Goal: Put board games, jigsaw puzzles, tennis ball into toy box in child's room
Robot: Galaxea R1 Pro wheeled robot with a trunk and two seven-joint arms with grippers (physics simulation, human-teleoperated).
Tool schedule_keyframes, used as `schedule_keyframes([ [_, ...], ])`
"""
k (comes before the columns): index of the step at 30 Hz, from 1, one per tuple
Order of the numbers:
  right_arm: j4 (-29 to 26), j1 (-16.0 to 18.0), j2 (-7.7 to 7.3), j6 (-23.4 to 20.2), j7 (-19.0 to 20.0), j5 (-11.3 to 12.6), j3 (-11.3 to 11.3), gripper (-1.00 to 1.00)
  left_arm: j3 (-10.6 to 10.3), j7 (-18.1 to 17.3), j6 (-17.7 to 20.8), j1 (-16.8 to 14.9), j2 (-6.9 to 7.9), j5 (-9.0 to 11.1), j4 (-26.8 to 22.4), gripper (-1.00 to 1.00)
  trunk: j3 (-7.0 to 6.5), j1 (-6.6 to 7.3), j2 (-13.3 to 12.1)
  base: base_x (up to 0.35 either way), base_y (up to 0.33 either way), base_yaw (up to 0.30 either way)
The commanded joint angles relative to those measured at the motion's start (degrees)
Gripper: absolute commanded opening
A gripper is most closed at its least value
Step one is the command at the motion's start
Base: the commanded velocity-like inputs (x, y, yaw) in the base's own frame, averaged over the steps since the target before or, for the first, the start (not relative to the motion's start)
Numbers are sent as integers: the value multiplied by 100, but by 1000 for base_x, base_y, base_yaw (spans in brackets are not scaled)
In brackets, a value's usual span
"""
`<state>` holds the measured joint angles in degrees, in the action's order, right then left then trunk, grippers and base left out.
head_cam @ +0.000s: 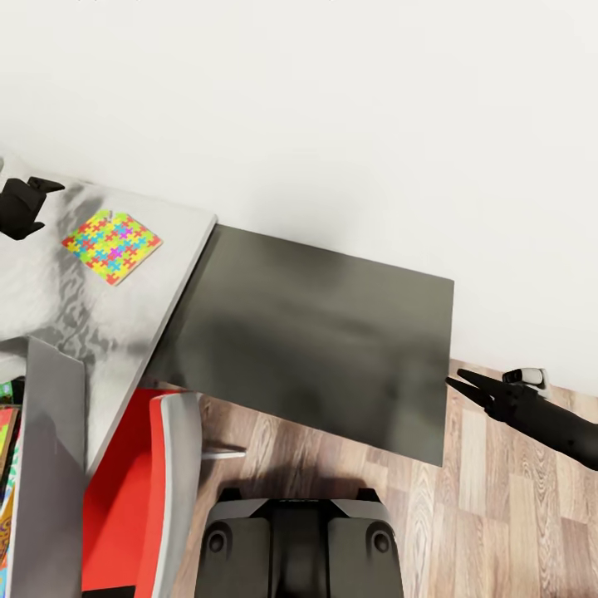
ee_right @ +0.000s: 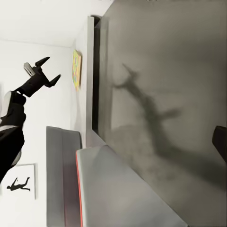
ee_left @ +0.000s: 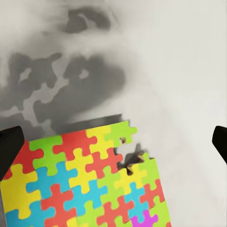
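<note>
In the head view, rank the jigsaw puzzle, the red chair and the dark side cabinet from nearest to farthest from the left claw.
1. Jigsaw puzzle: flat on the table, just beside the left claw.
2. Red chair: tucked under the table's near edge.
3. Dark side cabinet: beyond the table's right end.

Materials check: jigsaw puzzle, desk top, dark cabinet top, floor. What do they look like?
Jigsaw puzzle: thin flat card or foam by the look, matte, bright interlocking pieces, one piece missing in the left wrist view.
Desk top: pale grey, smooth, semi-gloss; blotchy reflections suggest laminate.
Cabinet top: dark grey, satin, soft sheen; painted board or laminate, unclear.
Floor: wood planks, visible grain.
</note>
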<state>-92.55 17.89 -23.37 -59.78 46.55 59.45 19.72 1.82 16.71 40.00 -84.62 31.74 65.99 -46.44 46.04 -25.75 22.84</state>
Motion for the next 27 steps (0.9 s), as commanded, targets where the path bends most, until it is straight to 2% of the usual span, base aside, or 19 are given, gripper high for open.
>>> schedule_keyframes([
  [1, 0, 4, -1, -22, 29, -21, 6, 100, 7, 52, 15, 18, 0, 59, -5, 100, 6, -4, 9, 46, 31, 0],
  [12, 0, 4, -11, -22, 29, -21, 19, 100, 9, 51, -11, 178, 6, 44, -2, 100, 6, -4, 9, 23, 16, 0],
  [27, 0, 2, -26, -22, 29, -21, 21, 100, -7, 51, -21, 243, 6, 28, 50, 100, 6, -4, 9, 4, 3, 0],
])
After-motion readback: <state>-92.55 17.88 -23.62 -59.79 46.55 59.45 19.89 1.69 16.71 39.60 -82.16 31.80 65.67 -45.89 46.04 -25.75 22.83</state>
